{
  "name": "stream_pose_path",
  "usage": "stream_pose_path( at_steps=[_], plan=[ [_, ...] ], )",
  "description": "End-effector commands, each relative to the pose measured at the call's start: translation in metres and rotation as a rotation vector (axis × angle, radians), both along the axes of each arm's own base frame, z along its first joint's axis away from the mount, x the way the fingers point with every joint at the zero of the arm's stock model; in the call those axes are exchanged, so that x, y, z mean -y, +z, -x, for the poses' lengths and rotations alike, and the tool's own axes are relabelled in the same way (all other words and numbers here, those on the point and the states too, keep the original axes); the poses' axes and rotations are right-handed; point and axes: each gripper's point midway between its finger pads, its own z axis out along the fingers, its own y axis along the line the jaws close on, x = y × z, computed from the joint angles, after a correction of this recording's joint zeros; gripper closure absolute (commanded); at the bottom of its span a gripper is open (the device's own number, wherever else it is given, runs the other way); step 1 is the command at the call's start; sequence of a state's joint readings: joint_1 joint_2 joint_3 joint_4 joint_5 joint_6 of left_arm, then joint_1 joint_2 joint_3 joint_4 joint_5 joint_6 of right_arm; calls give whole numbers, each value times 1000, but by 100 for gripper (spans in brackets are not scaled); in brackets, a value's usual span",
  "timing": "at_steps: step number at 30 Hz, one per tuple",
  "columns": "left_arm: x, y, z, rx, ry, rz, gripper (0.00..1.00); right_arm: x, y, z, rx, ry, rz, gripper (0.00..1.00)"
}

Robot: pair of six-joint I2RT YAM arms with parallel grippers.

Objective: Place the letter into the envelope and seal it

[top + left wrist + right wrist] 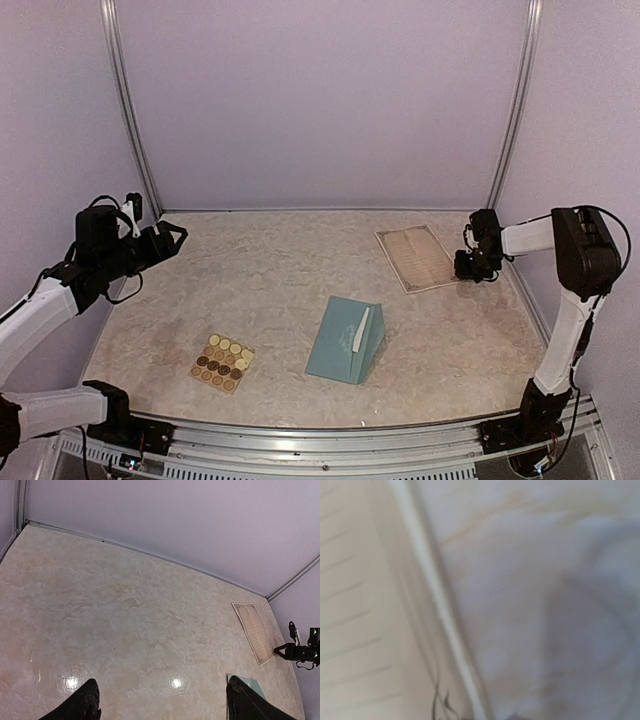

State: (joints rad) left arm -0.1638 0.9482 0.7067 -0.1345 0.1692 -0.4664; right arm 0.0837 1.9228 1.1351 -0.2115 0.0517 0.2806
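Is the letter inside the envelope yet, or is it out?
Out. The letter lies flat on the table, apart from the envelope, with the right gripper at its right edge.

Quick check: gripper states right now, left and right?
Left gripper: open, holding nothing.
Right gripper: at the edge of the letter; nearly shut.

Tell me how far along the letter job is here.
Nothing looks done: the letter lies flat at the far right, apart from the envelope in the middle. In hand: the right tool is down at the letter's right edge; a grip can't be confirmed. The left tool hangs open, off to the left. Left: pick up, insert, seal; the sticker sheet lies untouched.
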Motion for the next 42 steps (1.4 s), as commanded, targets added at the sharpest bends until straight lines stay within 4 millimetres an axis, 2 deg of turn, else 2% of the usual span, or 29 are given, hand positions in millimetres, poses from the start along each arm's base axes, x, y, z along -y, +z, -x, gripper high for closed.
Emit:
stream_pose_path(
  at_steps=[1, 6, 8, 10, 14, 17, 18, 20, 21, 23, 27, 31, 35, 38, 42],
  plan=[
    [3, 0, 0, 17, -19, 3, 17, -51, -7, 35, -87, 158, -70, 84],
    [13, -4, 2, 14, -50, 11, 17, -93, -3, 60, -103, 259, -147, 83],
    [23, -4, 3, 14, -68, 13, 17, -98, 6, 62, -87, 260, -173, 81],
    [38, -4, 3, 16, -96, 28, 17, -94, 17, 58, -61, 238, -165, 76],
    [85, -1, -2, 30, -178, 70, 17, -83, 36, 41, -13, 200, -238, 63],
    [125, 9, -8, 52, -247, 108, 18, -79, 42, 26, 12, 187, -284, 55],
    [140, 5, -12, 38, -270, 110, 19, -78, 40, 22, 12, 183, -296, 53],
    [167, 15, -19, 55, -318, 125, 21, -78, 39, 16, 16, 178, -339, 53],
    [182, 9, -24, 40, -339, 118, 21, -79, 38, 13, 19, 179, -363, 53],
    [205, 10, -29, 36, -379, 114, 23, -82, 35, 8, 22, 180, -402, 53],
    [237, 1, -41, 12, -436, 114, 25, -88, 33, -1, 45, 204, -423, 52],
    [253, -10, -47, -9, -465, 114, 27, -96, 38, -5, 77, 263, -395, 52],
    [259, -24, -49, -37, -469, 110, 28, -121, 50, -5, 125, 368, -373, 51],
    [262, -31, -47, -52, -476, 115, 29, -139, 48, -8, 118, 420, -376, 48],
    [264, -38, -42, -66, -482, 112, 29, -167, 35, -9, 79, 479, -386, 46]
  ],
)
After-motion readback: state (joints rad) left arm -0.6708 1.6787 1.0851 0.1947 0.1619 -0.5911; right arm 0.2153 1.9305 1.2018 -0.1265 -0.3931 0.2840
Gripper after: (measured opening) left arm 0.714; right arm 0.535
